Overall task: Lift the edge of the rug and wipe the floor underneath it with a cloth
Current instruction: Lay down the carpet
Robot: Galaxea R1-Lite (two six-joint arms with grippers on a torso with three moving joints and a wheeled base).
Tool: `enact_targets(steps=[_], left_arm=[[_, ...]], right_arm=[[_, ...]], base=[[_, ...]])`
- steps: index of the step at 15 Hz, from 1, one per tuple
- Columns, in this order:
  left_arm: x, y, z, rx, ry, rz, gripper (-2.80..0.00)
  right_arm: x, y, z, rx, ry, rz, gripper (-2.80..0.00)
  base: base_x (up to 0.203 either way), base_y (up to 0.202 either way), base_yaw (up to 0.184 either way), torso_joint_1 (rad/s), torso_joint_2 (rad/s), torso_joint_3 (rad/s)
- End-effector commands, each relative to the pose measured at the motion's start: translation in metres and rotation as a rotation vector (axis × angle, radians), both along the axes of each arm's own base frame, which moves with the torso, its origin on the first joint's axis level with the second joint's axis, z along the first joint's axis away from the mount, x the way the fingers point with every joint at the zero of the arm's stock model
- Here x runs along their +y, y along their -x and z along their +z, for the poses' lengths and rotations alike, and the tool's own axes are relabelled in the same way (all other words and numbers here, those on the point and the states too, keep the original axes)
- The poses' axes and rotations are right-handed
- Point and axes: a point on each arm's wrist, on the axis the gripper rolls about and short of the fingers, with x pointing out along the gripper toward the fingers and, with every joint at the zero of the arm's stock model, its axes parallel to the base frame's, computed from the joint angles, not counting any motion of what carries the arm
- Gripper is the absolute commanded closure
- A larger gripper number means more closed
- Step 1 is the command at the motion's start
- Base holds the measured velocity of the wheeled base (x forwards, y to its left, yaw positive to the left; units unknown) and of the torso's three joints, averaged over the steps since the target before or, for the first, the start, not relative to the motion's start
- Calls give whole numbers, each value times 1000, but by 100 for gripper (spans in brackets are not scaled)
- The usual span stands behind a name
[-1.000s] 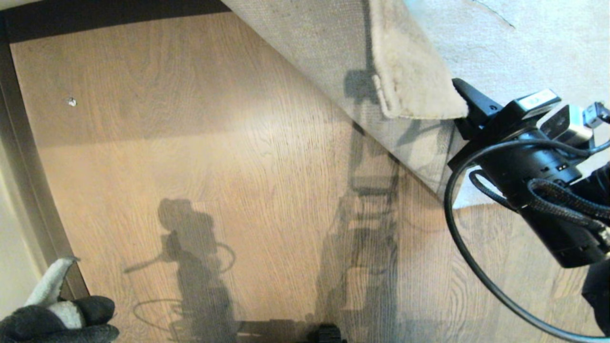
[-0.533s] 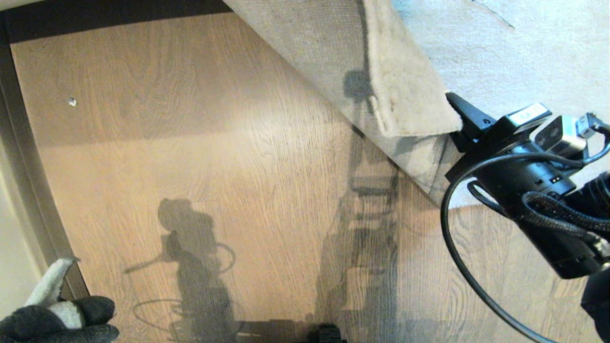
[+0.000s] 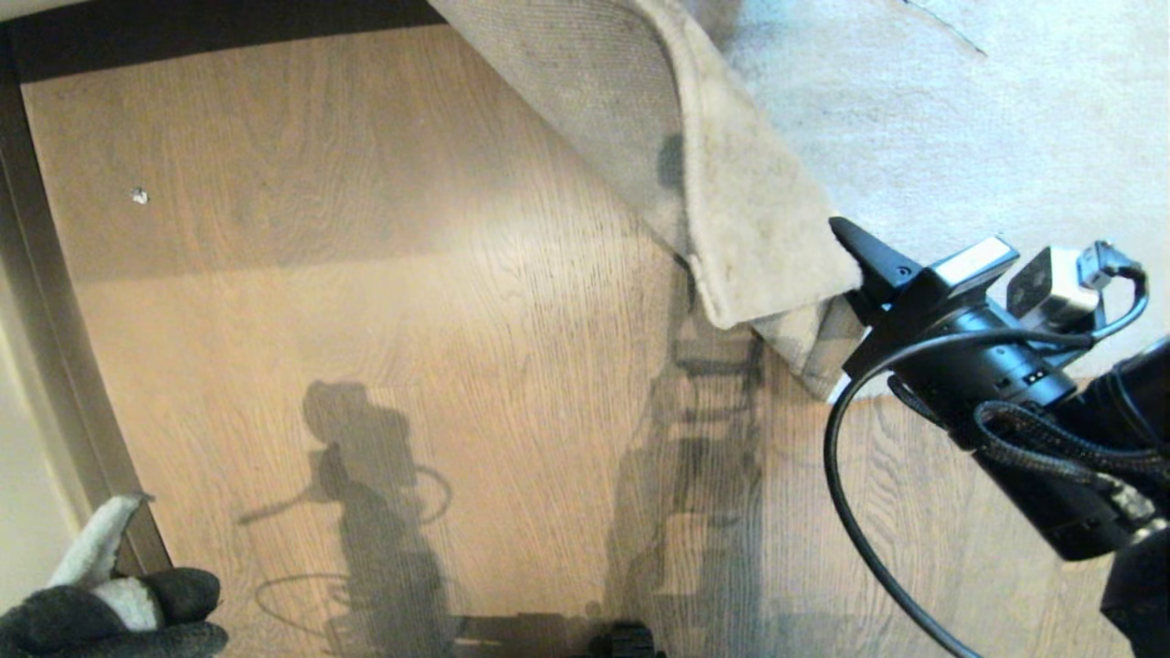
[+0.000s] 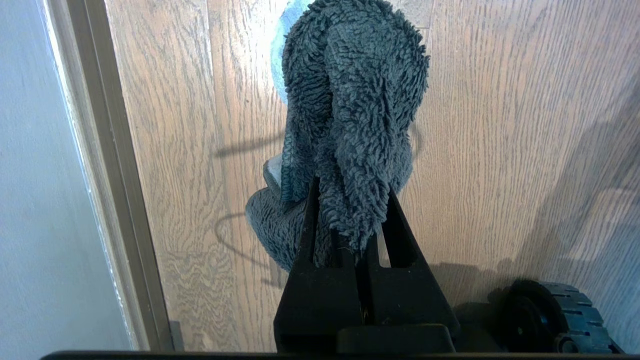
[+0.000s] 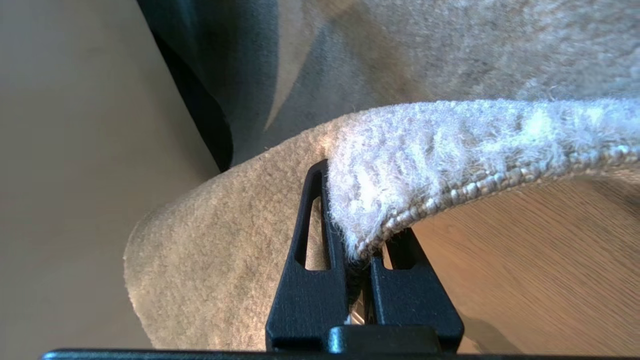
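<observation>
The rug point(image 3: 960, 110) covers the far right of the head view, its near corner folded over so the woven backing faces up beside the pile. Over the last second that flap has come down and toward the robot, and less backing shows — in my read the lifted edge is being lowered or repositioned, so less floor point(image 3: 384, 274) is exposed for wiping. The right gripper point(image 3: 845, 260) is clamped narrow on the rug corner; the right wrist view shows the bound edge pinched between its fingers point(image 5: 305, 280). The floor is brown wood-grain plank, bare, crossed by the robot's shadows, with a small pale speck point(image 3: 138, 195) far left. A dark baseboard point(image 3: 55, 366) and a pale wall run along the left. The left gripper point(image 4: 350, 235) sits parked low left, closed tight on the dark fuzzy cloth point(image 4: 350, 115) — off the floor, wiping not under way.
</observation>
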Motion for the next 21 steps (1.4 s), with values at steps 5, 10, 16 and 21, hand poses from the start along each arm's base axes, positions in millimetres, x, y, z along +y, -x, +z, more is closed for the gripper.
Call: enact_targets(steps=[5,10,16,21], left_arm=[[0,0,0,-1,1,0,0],[0,0,0,-1,1,0,0],[0,0,0,-1,1,0,0],[0,0,0,-1,1,0,0]], right_arm=[[-3,7,9,-53,-27,7,0],[3,15,9,-46,-43,56,0],[6,42,7,-41,-46,146,-280],[2,54,8,-23,-91,190,-280]], base=[[0,0,0,0,0,0],[0,0,0,0,0,0],[0,0,0,0,0,0],[0,0,0,0,0,0]])
